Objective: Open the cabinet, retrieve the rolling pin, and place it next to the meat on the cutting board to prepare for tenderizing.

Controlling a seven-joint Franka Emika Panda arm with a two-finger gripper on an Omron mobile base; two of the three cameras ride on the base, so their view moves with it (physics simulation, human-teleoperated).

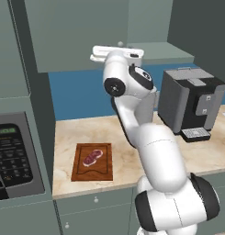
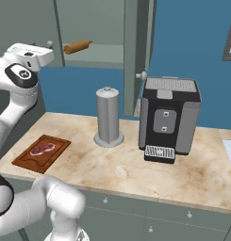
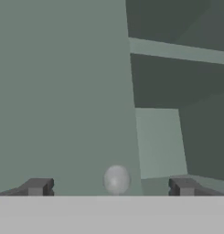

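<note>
Rolling pin lies on the cabinet shelf, w/ right door swung open; left door shut, its knob sits between your fingers, spread wide, gripping nothing. Meat waits on cutting board on desk. Risk: close off-centre and the knob slips out; pull wide and the door hits the arm.
</note>
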